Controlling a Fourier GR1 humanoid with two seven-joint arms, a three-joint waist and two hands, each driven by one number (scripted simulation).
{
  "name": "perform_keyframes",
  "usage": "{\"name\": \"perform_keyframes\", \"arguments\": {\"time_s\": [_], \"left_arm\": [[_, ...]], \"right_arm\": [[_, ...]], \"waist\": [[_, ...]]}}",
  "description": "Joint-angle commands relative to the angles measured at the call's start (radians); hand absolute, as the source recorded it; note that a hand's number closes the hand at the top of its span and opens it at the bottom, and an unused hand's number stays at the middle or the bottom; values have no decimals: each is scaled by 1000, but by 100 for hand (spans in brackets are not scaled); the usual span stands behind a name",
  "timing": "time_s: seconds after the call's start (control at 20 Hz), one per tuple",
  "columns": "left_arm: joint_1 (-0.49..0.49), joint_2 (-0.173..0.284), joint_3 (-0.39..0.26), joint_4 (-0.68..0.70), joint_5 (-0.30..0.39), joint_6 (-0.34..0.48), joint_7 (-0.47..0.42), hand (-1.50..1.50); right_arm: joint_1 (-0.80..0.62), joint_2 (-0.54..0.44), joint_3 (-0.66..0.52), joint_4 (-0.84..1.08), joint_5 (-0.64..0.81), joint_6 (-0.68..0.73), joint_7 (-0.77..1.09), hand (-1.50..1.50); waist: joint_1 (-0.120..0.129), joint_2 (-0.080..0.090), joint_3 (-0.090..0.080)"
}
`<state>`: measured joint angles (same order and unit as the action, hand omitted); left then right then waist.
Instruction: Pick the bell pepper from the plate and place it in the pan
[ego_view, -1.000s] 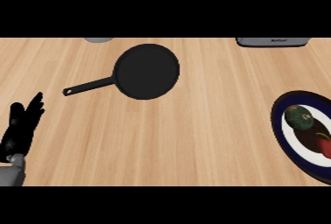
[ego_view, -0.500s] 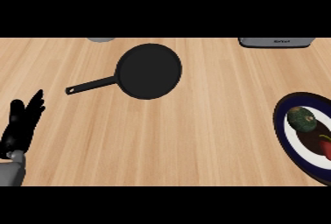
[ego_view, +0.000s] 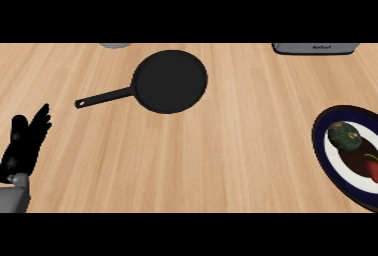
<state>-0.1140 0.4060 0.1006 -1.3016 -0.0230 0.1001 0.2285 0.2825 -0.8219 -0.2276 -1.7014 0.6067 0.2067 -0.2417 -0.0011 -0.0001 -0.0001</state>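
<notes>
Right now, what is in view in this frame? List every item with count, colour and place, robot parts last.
Pan: one, black, upper middle, handle pointing lower left.
Plate: one, dark blue rim, white centre, right edge, partly cut off.
Green vegetable: one, dark green, on the plate.
Red vegetable: one, on the plate, mostly cut off.
Grey object: one, top edge, left.
Grey appliance: one, top right.
Counter: one, light wood.
Left hand: one, black, lower left, open, resting.
Right hand: not in view.

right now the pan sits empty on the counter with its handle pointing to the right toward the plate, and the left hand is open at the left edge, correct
Not quite. The head view shows the pan empty on the counter, but its handle points to the left, away from the plate, toward the side where the left hand shows. That hand is open at the left edge, as you said.
</notes>
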Motion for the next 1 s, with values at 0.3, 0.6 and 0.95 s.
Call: {"name": "perform_keyframes", "arguments": {"time_s": [0.3, 0.6, 0.95], "left_arm": [[39, -35, 13, -87, -43, -18, 49, 0], [46, -59, 37, -62, -57, -25, 13, 0], [-7, -59, 65, -20, -84, -52, 7, 0]], "right_arm": [[-26, 108, 5, 51, 181, 31, -37, -150], [-100, 111, -59, 222, 226, -9, -170, -150], [-97, 217, -40, 156, 312, -2, -126, -150]], "waist": [[-1, -1, 0], [2, -1, 0], [-3, 0, 0]]}}
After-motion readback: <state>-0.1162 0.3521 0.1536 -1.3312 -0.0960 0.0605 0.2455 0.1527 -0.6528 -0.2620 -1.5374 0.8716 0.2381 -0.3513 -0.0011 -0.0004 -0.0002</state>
